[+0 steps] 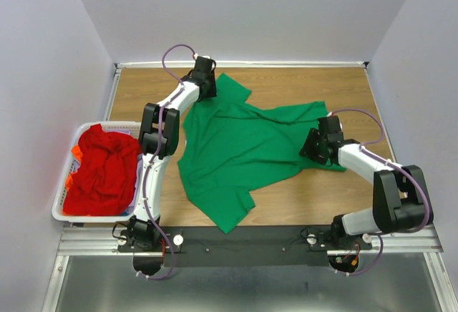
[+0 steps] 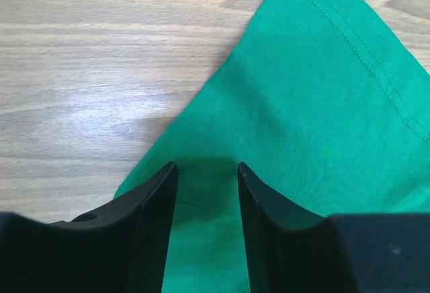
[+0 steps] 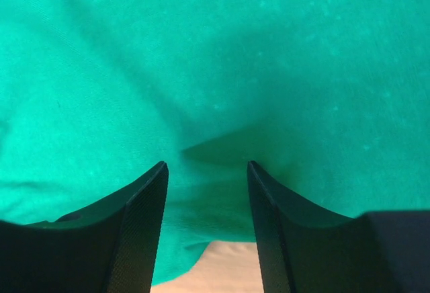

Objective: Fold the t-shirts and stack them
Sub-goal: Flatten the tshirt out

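Note:
A bright green t-shirt (image 1: 236, 154) lies spread and rumpled across the middle of the wooden table. My left gripper (image 1: 207, 86) is down at its far left corner. In the left wrist view the left gripper (image 2: 207, 166) stands open, its fingers straddling the flat green cloth (image 2: 309, 105) near the shirt's edge. My right gripper (image 1: 315, 151) is at the shirt's right side. In the right wrist view the right gripper (image 3: 207, 164) is open over a raised fold of green cloth (image 3: 201, 51) just inside the hem. Red t-shirts (image 1: 104, 169) are heaped in a basket.
The white slatted basket (image 1: 107, 124) stands at the table's left edge beside the left arm. Bare wood (image 2: 101, 51) shows at the far left and along the right and near sides of the shirt. Grey walls close in the table.

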